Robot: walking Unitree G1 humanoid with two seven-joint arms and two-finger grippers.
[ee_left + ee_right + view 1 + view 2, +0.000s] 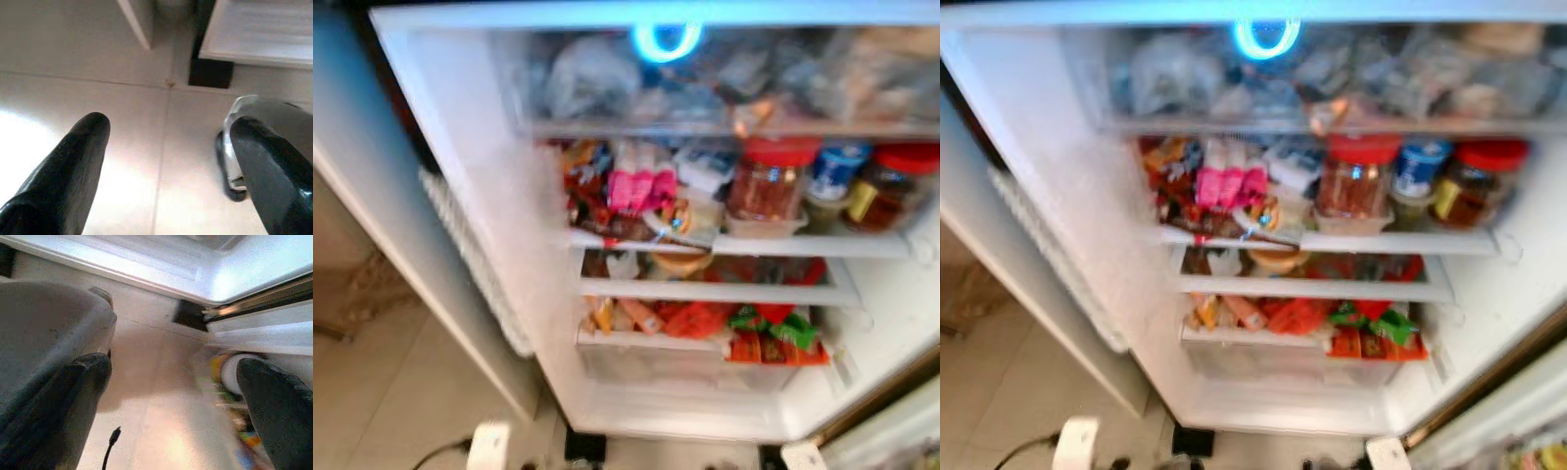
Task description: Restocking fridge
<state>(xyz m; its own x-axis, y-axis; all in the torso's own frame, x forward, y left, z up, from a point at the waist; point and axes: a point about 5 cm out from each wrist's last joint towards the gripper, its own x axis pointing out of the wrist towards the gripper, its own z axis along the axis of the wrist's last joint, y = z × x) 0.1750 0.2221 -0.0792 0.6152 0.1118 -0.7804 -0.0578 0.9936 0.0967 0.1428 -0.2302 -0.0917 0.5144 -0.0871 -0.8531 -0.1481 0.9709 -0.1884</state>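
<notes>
the fridge (499, 225) stands open before the robot, its white door (401, 245) swung out on the robot's right, and the head views are somewhat blurred. a blue ring light (664, 41) glows at the top of the inside. the top shelf (724, 127) carries a crowd of pale bags and packets too blurred to tell apart. on the shelf below, a red-lidded jar (768, 181) sits near the middle, a blue-labelled tub (834, 171) just beside it, and another red-lidded jar (891, 186) of dark contents further to the robot's right. pink packets (641, 186) and mixed wrappers lie to the left of those jars. lower down, red and green packets (773, 328) and orange wrappers fill a shallow shelf above a clear drawer (685, 367).

the left tool (168, 161) hangs low over the pale tiled floor (146, 122), its 2 black fingers (73, 166) spread well apart with nothing between them; the fridge's bottom edge and a dark foot (211, 73) lie ahead of it. the right tool (171, 401) also hangs near the floor with its fingers wide apart and empty, beside the fridge's lower edge (146, 264); a black cable end (113, 435) lies on the tiles, and blurred colourful items (230, 377) sit near 1 finger.
</notes>
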